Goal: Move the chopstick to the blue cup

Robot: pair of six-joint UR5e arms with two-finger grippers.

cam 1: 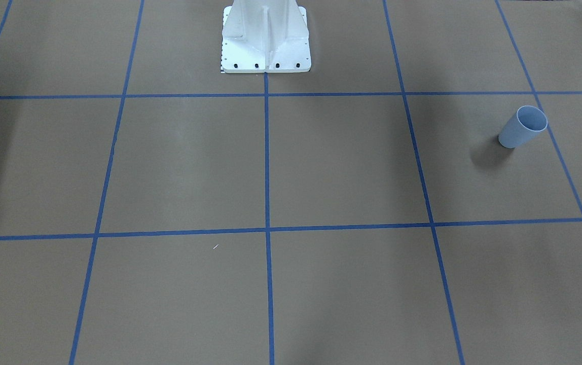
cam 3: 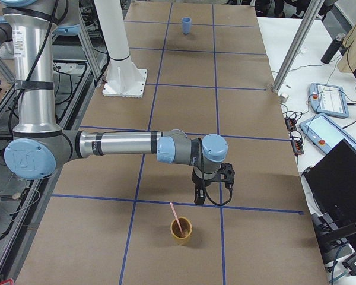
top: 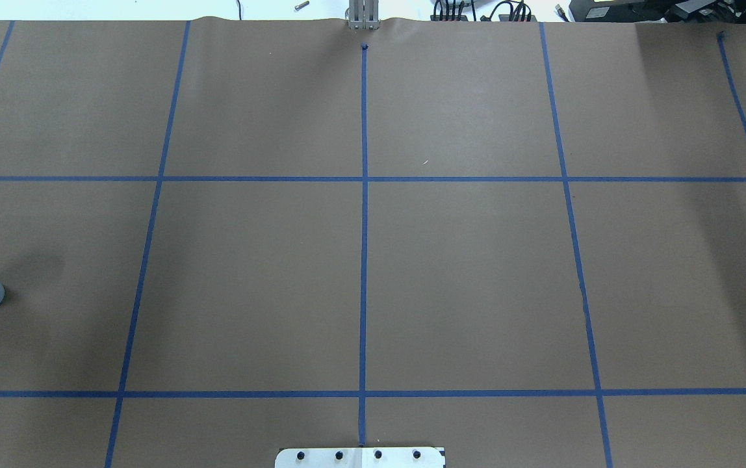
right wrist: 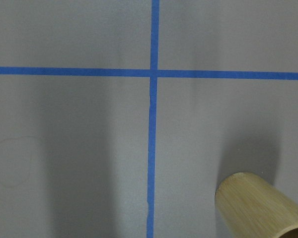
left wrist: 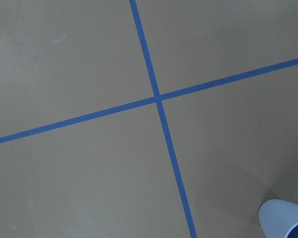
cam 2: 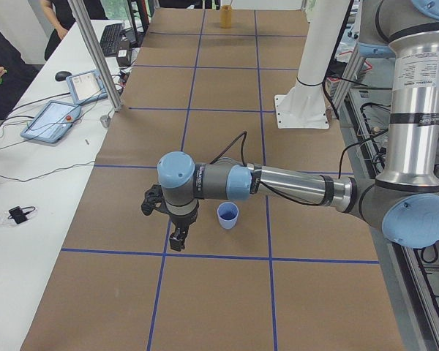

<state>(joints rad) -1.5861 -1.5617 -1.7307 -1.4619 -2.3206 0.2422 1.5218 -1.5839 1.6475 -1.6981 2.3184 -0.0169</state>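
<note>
You'll find the chopstick (cam 3: pixel 175 217) standing tilted in a bamboo cup (cam 3: pixel 181 231), well out from the white pedestal (cam 3: pixel 121 71) toward the robot's right end of the table (cam 3: pixel 166 261). The blue cup (cam 2: pixel 227 216) stands upright well out from the pedestal on the opposite side. The right gripper (cam 3: pixel 197 200) hangs fingers-down on the pedestal's chopstick side, the left gripper (cam 2: pixel 177 245) on its blue-cup side. The right pincer is parted; you cannot tell whether the left one is parted or closed.

One chopstick (cam 3: pixel 174 214), one blue cup (cam 1: pixel 521 128), one bamboo cup (cam 3: pixel 181 238), two arms (cam 2: pixel 293 186) (cam 3: pixel 118 143).
</note>
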